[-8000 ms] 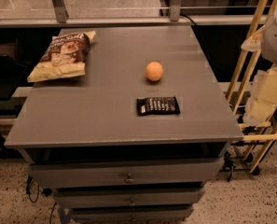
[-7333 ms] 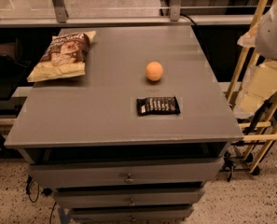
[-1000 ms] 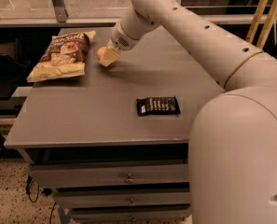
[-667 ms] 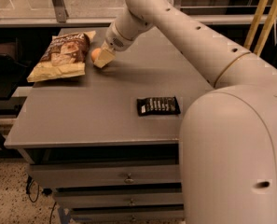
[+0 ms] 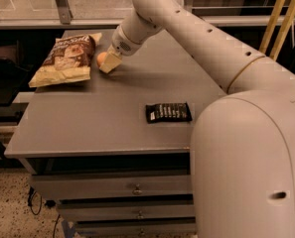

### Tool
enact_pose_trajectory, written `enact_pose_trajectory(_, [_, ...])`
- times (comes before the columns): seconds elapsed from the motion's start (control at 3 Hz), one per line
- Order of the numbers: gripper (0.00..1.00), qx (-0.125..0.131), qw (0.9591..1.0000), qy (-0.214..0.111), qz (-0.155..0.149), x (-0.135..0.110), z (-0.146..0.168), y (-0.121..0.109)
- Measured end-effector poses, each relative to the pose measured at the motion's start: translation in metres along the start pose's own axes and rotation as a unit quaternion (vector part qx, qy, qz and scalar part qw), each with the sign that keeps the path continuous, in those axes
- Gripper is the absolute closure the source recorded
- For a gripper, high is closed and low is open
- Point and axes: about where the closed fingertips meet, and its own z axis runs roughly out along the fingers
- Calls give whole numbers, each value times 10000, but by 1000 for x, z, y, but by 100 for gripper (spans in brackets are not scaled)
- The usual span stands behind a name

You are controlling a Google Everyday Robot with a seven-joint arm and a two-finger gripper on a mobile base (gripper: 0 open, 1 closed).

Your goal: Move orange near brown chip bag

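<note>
The orange is small and round and sits low at the grey table, just right of the brown chip bag, which lies flat at the back left. My gripper reaches down from the large white arm and is opening around the orange, whose left side shows past a cream fingertip. I cannot tell whether the orange touches the tabletop. A narrow gap separates the orange from the bag's right edge.
A small flat black packet lies on the table right of centre. My white arm fills the right of the view. Drawers are under the table. Yellow wooden poles stand at the far right.
The gripper and orange have come down a little and sit slightly closer to the chip bag's right edge than a second ago. The black packet has not moved.
</note>
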Motion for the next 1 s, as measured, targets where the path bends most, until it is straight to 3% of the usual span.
enact_pose_trajectory(0.67, [12,-53,10000,14,-4,0,7,3])
enact_pose_trajectory(1.0, [0,-75,10000,20,-6,0,10,4])
